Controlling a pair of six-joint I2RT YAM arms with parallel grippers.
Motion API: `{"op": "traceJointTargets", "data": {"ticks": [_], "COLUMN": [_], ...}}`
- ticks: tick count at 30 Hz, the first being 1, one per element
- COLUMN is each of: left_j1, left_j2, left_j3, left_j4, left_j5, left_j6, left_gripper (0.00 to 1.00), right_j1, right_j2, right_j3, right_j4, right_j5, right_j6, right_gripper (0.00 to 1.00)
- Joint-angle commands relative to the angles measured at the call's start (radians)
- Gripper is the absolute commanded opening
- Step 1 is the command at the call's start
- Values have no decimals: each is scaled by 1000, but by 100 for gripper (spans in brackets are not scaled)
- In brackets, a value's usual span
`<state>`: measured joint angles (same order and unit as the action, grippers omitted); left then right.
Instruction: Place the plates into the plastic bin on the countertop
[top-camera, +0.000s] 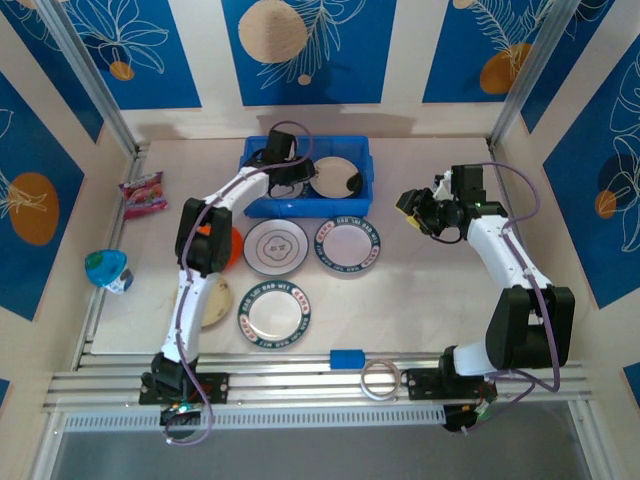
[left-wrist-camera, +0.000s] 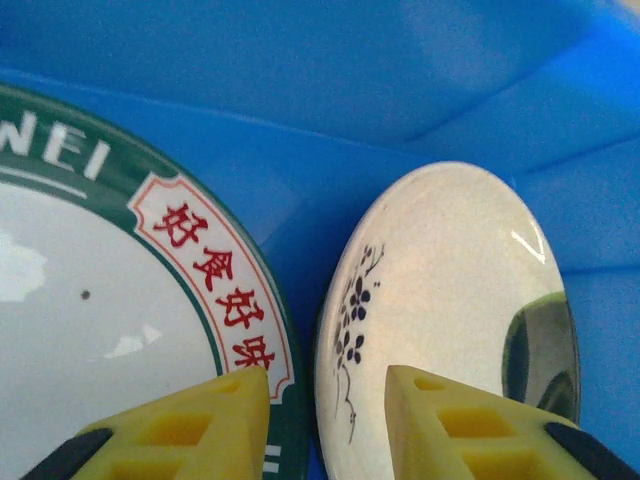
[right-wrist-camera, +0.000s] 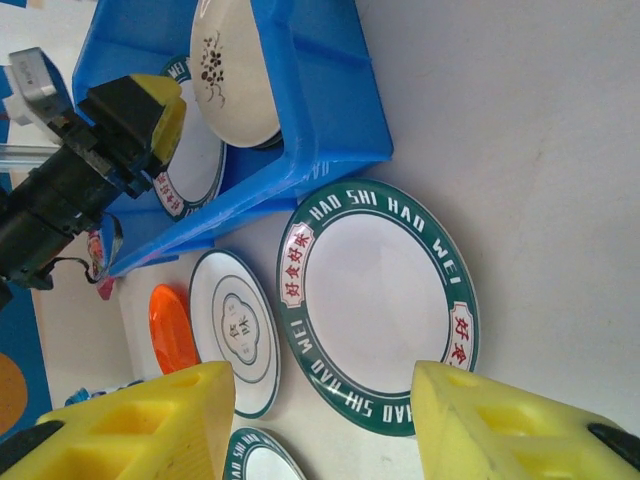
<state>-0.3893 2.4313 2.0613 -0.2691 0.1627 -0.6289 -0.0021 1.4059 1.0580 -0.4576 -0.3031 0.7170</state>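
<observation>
Plastic bin (top-camera: 345, 206) under outstretched left arm (top-camera: 225, 195), fingers (left-wrist-camera: 190, 430) apart

- The countertop (top-camera: 420, 310) is evenly, brightly lit; soft shadows are cast.
- Glare is seen on the cream plate (left-wrist-camera: 450, 300).
- Yellow fingertips (left-wrist-camera: 190, 430) are perhaps slightly defocused.

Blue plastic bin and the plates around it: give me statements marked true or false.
1. The blue plastic bin holds a cream round plate with a black blossom sprig. True.
2. The orange round plate lies inside the bin. False: it lies on the pale beige countertop.
3. A white round plate with a dark-green lettered rim lies on the countertop by the bin's near wall. True.
4. The right arm's jaws hold a plate. False: they stand open and empty.
</observation>
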Motion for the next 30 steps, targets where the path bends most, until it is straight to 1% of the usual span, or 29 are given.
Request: {"op": "traceJointTargets", "data": {"ticks": [1,4,8,22,30], "left_j1": [-3,-3,-3,-8,-14], "left_j2": [-51,-41,-18,42,52], "left_j3": [-12,-12,-12,-12,-15], "left_j4": [43,56,61,84,91], "left_j5": [-25,-16,-6,27,35], "left_j6": [6,-3,-11,-25,-26], "left_gripper": [32,24,18,10,9], "right_j1": [5,8,8,19,27], "right_j2": [-10,-2,11,33,47], "right_j3": [-13,-12,-4,5,17], "right_j4": [1,1,-7,-15,-21], "right_j5": [-4,-1,-1,6,5], "right_j6": [8,7,4,1,-1], "right_gripper": [50,51,50,50,50]}}
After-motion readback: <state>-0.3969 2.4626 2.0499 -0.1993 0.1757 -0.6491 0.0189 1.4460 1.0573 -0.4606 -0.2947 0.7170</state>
